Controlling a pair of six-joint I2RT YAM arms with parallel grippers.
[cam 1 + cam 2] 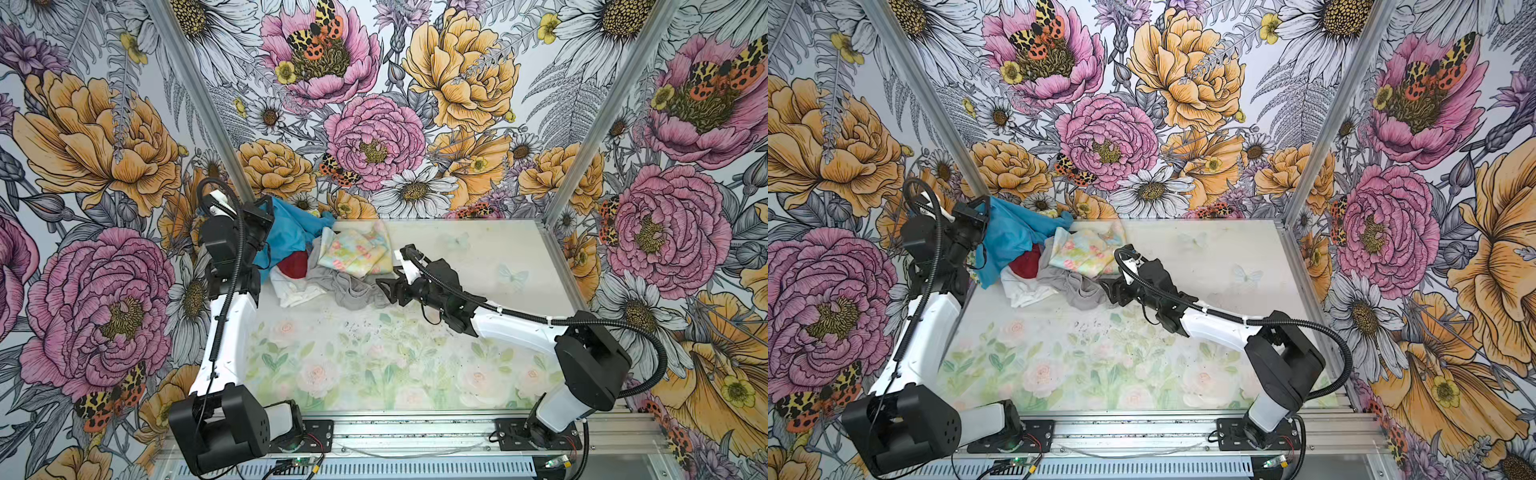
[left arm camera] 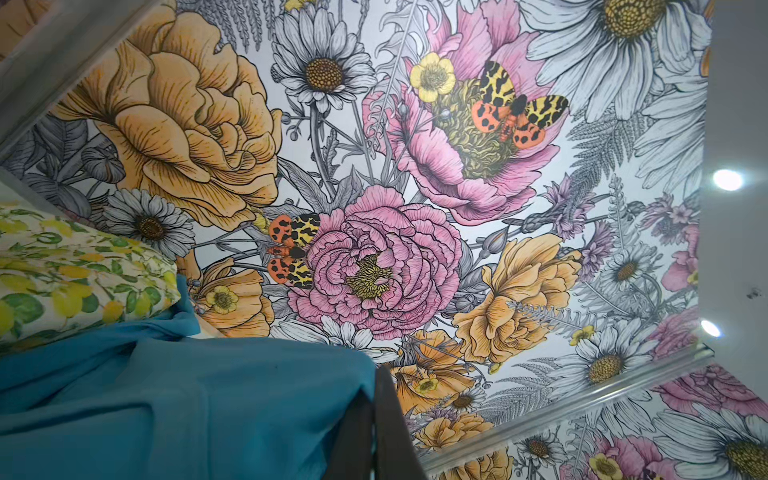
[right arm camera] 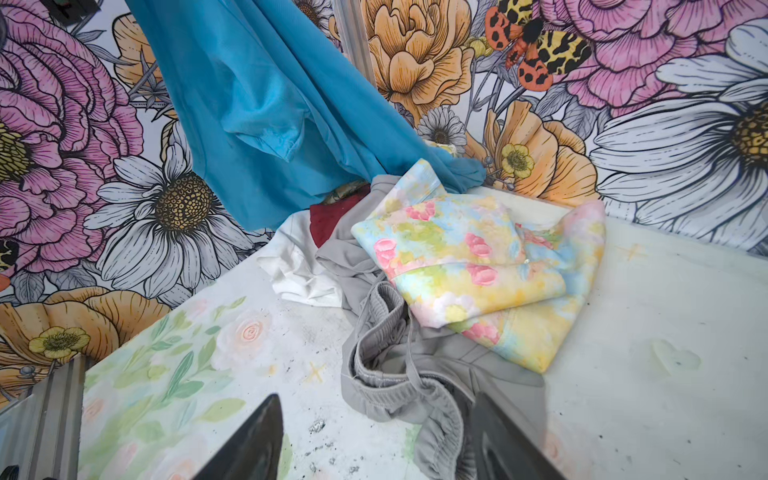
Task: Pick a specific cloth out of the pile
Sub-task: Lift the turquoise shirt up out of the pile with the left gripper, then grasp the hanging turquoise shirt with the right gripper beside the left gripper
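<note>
My left gripper point(image 1: 266, 212) point(image 1: 980, 212) is raised at the back left, shut on the turquoise-blue cloth point(image 1: 291, 235) point(image 1: 1013, 237) point(image 3: 257, 116). The cloth hangs from it in a drape, and its far end still rests on the pile point(image 1: 332, 266) point(image 1: 1059, 266). In the left wrist view the cloth point(image 2: 166, 407) hangs to the left of the shut jaws. The pile holds a pastel floral cloth point(image 3: 478, 257), a grey one point(image 3: 399, 374), a red one point(image 3: 328, 220), a white one point(image 3: 299, 266) and a lemon print point(image 2: 75, 274). My right gripper point(image 1: 384, 286) point(image 1: 1106, 289) point(image 3: 376, 399) stands open in the air, short of the grey cloth.
Flower-papered walls close in the table on three sides, with metal posts point(image 1: 199, 104) point(image 1: 602, 104) at the back corners. The pile sits in the back left corner. The table top point(image 1: 374, 357) bears a faded floral print. A metal rail point(image 1: 415, 432) runs along the front.
</note>
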